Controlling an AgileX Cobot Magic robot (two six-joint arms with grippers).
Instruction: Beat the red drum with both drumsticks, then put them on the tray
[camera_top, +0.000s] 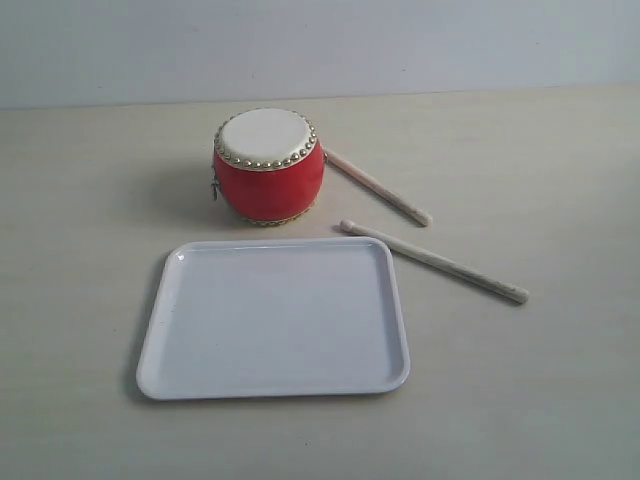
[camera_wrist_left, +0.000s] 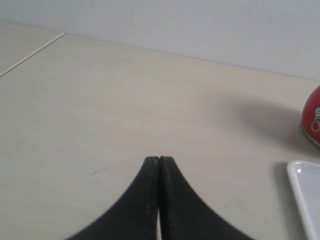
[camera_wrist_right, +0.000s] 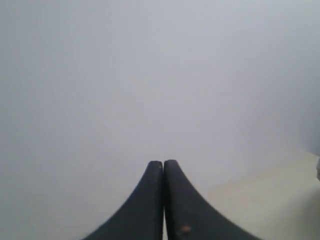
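Pale table (camera_top: 80, 200), exterior view: red drum (camera_top: 268, 170) stands behind white tray (camera_top: 275, 317); two drumsticks (camera_top: 432, 262) lie on table, right of both. Left wrist: left pincer (camera_wrist_left: 159, 160) pressed together, empty. Right wrist: right pincer (camera_wrist_right: 163, 164) pressed together, empty, before grey wall (camera_wrist_right: 150, 75).

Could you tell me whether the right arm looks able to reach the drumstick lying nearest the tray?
Probably yes: the drumstick lies on bare table beside the tray, nothing over it. The right gripper is shut, so it must open first.

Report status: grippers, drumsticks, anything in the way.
Left gripper shut, empty. Right gripper shut, empty. Far drumstick and near drumstick flat on table, right of red drum; tray holds nothing. Nothing in the way.
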